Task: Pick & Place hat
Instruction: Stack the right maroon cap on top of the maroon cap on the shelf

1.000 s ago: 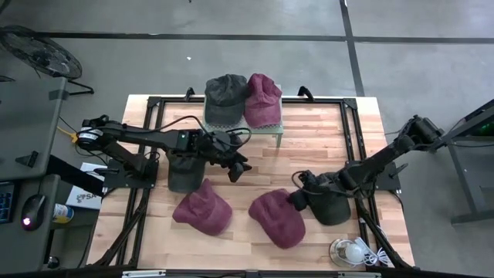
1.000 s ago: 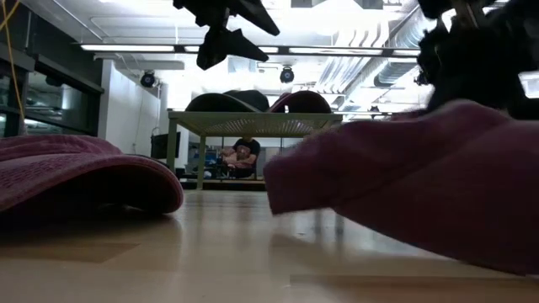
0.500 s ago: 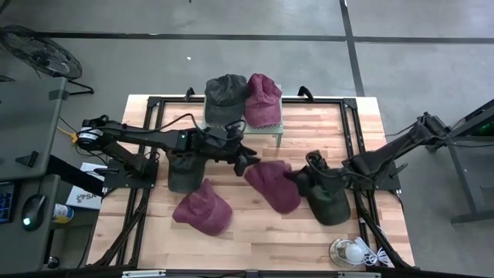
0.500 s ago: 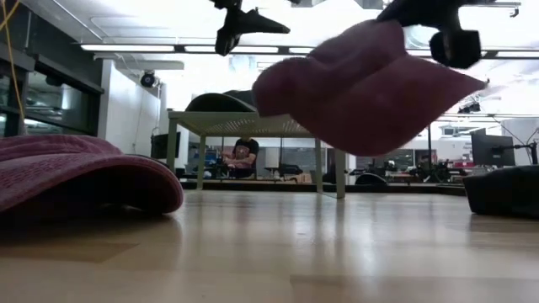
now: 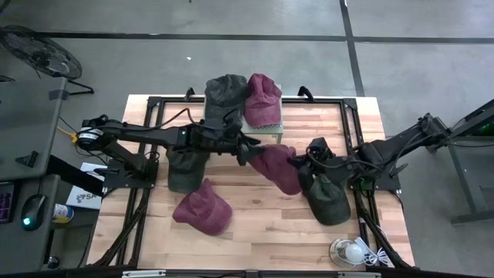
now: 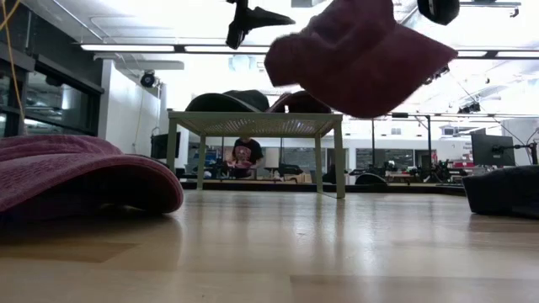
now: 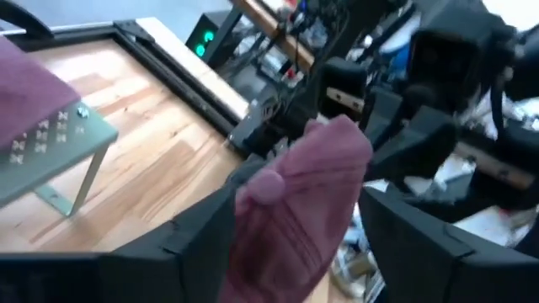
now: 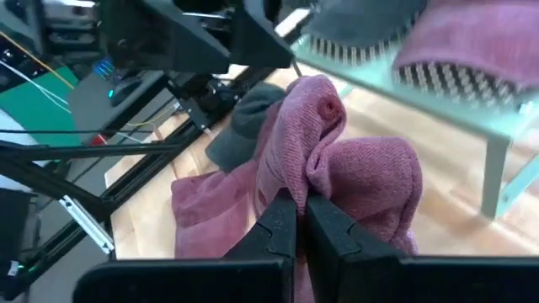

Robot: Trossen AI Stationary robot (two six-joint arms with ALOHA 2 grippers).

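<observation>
Hidden and cut-off parts

Low view crops the right fingers (image 6: 438, 8) above the lifted hat (image 6: 358, 55); the left wrist view is blurred beyond its fingers (image 7: 198, 244).

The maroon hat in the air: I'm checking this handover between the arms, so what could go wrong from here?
1. The right gripper pinches only a fold of the maroon hat; it may slip and drop.
2. The left gripper, fingers open around the hat's other end, could close on loose cloth and miss.
3. The hanging hat might brush the dark hat below.
</observation>
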